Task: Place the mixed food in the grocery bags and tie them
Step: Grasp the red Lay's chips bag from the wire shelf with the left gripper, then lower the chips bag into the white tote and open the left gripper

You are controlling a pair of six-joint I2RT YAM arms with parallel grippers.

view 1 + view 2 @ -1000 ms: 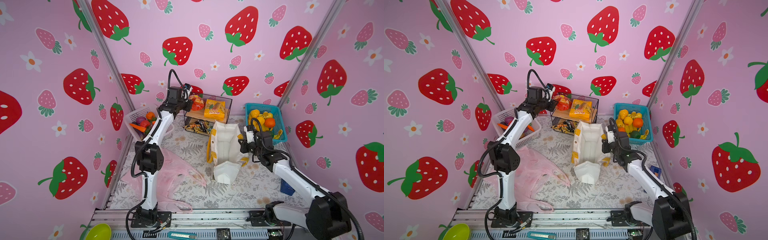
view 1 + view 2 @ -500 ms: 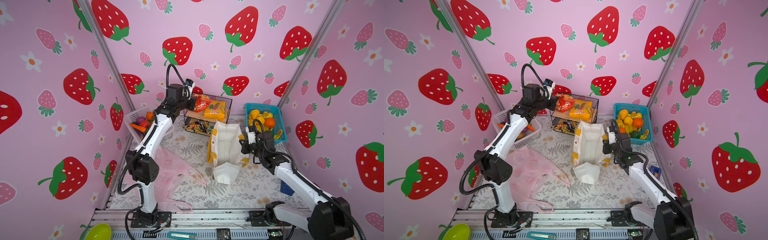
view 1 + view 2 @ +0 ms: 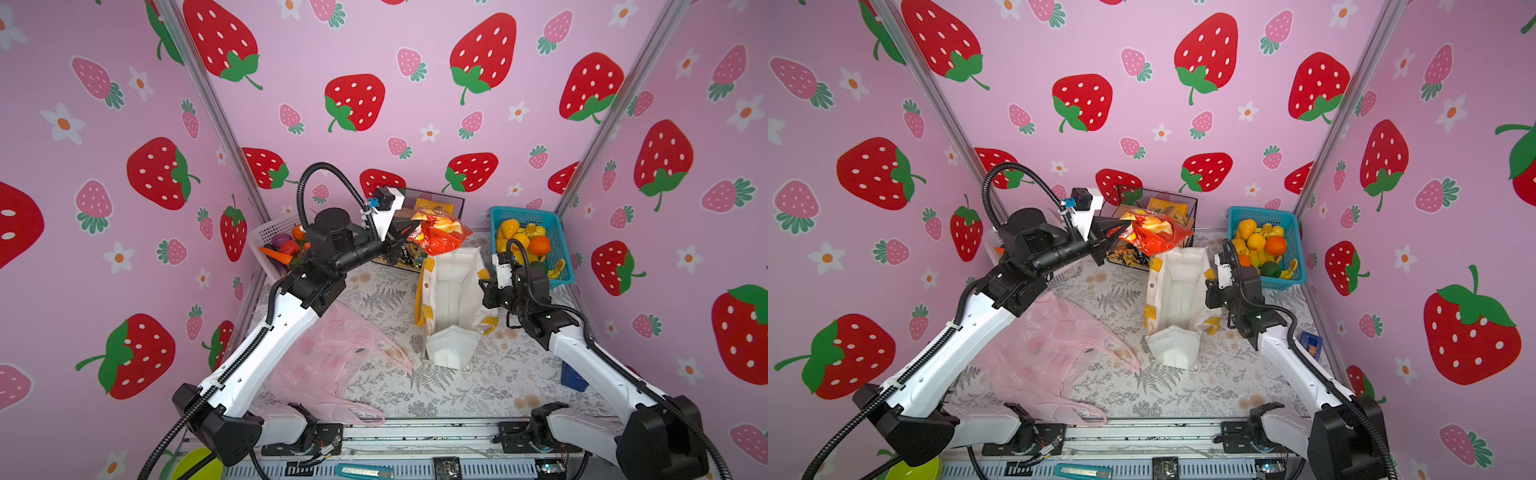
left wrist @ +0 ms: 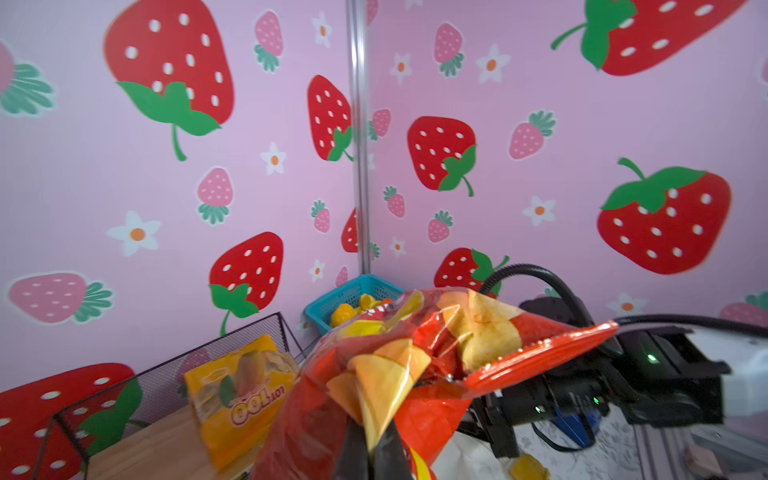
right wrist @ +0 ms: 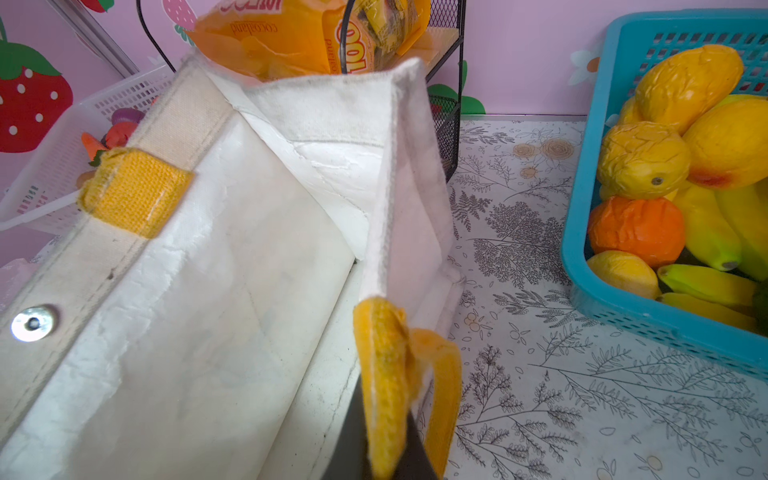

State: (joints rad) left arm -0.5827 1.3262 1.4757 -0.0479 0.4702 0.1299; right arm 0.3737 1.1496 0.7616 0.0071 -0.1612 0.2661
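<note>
The left gripper (image 3: pixel 409 236) is clamped on a corner of the red-orange snack packet (image 3: pixel 441 237), holding it in the air over the 12 o'clock end of the open white canvas tote (image 3: pixel 451 299). The right gripper (image 5: pixel 386 432) is closed on the tote's yellow handle (image 5: pixel 380 365) at the 3 o'clock rim. The pink plastic bag (image 3: pixel 328 361) lies flat at the tote's 8 o'clock. The yellow-orange packet (image 4: pixel 239 395) stands in the wire basket (image 4: pixel 158 388).

Red snack packet (image 4: pixel 415 365) is gleaming: glossy, crinkled film. White tote (image 5: pixel 208 291) is showing matt, creased cloth, with coarse-woven yellow handles (image 5: pixel 137 191).
</note>
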